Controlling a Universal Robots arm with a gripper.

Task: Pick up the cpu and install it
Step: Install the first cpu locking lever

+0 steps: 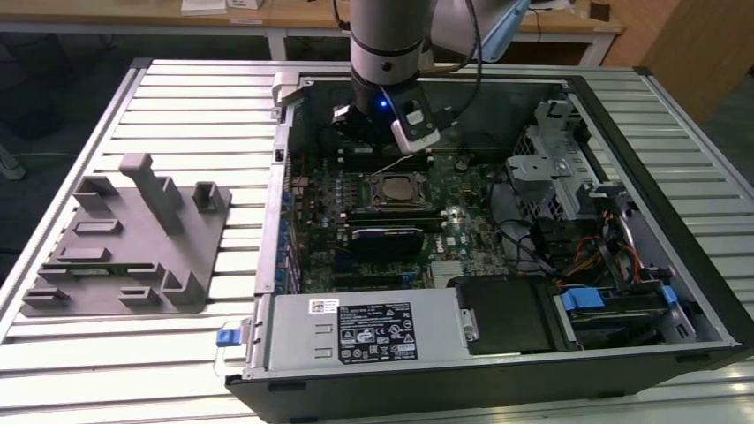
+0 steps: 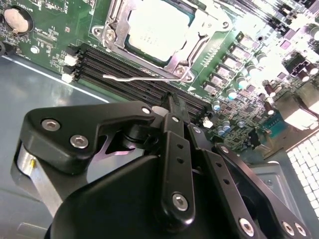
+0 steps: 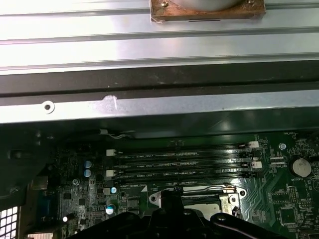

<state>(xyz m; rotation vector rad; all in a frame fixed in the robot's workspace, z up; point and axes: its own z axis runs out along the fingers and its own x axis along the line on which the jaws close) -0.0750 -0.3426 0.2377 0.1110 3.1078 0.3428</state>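
- The open computer case [image 1: 495, 353] lies on the slatted worktop [image 1: 71, 371], with the power supply [image 1: 359, 331] nearest.
- A grey fixture block [image 1: 130, 238] sits at the exterior view's left.
- The cpu [image 1: 395, 188] [image 2: 157, 27] rests in the motherboard socket [image 2: 197, 47].
- Just beyond and above it hangs the end effector [image 1: 407, 141] [image 2: 172, 107], fingers drawn together on nothing.

A lab workbench: an opened computer case [image 1: 495, 265] on a slatted metal table [image 1: 189, 97], wooden desks [image 1: 295, 18] behind.
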